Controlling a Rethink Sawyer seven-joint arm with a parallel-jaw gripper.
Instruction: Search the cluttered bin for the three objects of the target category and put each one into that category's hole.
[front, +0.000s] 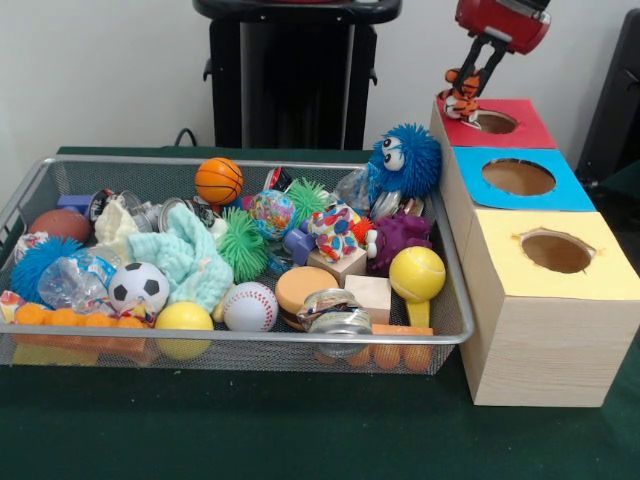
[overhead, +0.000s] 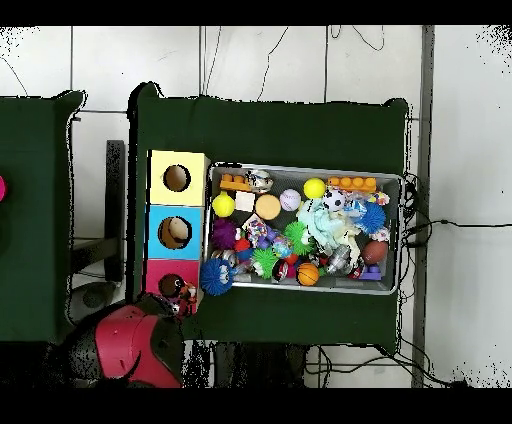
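My gripper (front: 468, 85) hangs at the top right and is shut on the orange tiger with black stripes (front: 461, 100). It holds the tiger just above the left edge of the red-topped box, beside the round red hole (front: 495, 122). In the overhead view the tiger (overhead: 186, 296) sits at the edge of the red hole (overhead: 171, 285), with the red arm (overhead: 130, 345) below it. The silver wire-mesh bin (front: 250, 338) lies left of the boxes, full of toys. I cannot make out a tan-orange bear or any other small plush animal in the bin.
The blue-topped hole (front: 518, 177) and the yellow-topped hole (front: 556, 251) follow the red one towards the camera. A blue spiky googly-eyed ball (front: 405, 160) and a purple plush figure (front: 400, 238) lie at the bin's right end, near the boxes. Balls, blocks and a mint cloth fill the rest.
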